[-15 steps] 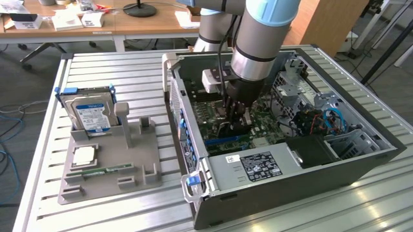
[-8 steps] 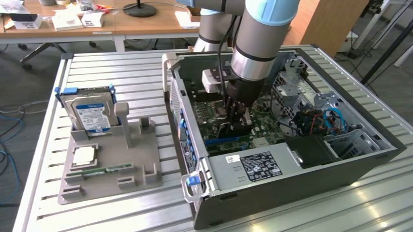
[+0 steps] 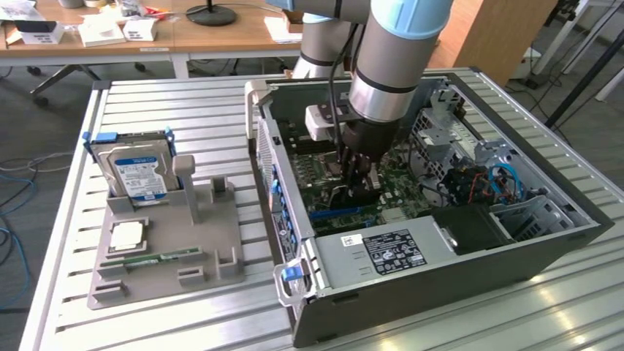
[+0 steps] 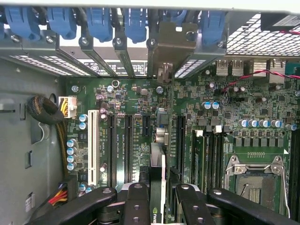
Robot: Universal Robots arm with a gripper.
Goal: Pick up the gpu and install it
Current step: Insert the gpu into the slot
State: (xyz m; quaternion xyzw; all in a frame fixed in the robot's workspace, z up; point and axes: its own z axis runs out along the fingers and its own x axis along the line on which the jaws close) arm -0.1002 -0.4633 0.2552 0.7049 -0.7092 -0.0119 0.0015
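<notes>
- Centre of the exterior view: gripper reaching down into the open computer case, low over the motherboard. The gpu shows as a dark shape under it, inside the case.
- Toward the exterior view's left: grey parts tray with the hard drive standing in it and the memory stick lying flat. Both well apart from the gripper.
- Wrist view: fingers clenched on the gpu, one on each side of the thin card.
- Card upright and edge-on, lined up among the expansion slots. Silver bracket up against the rear openings, next to the blue latches.
- Seated or not: cannot tell, since the card's own body hides where its edge meets the slot.
- Step in hand, by judgement: seating the card in its slot.
- To do it well:
  - Hold the card plumb and parallel to the slot.
  - Let the bracket slide down the rear opening without catching.
  - Press straight down with no twist.
  - Any tilt likely to jam the connector or stress the board.
- Given by the exterior view alone: arm posture, depth of reach into the case, and the tray with the parts left on it.
- Given by the wrist view alone: grip on the card, slot alignment, bracket position, and the CPU socket off to one side.
</notes>
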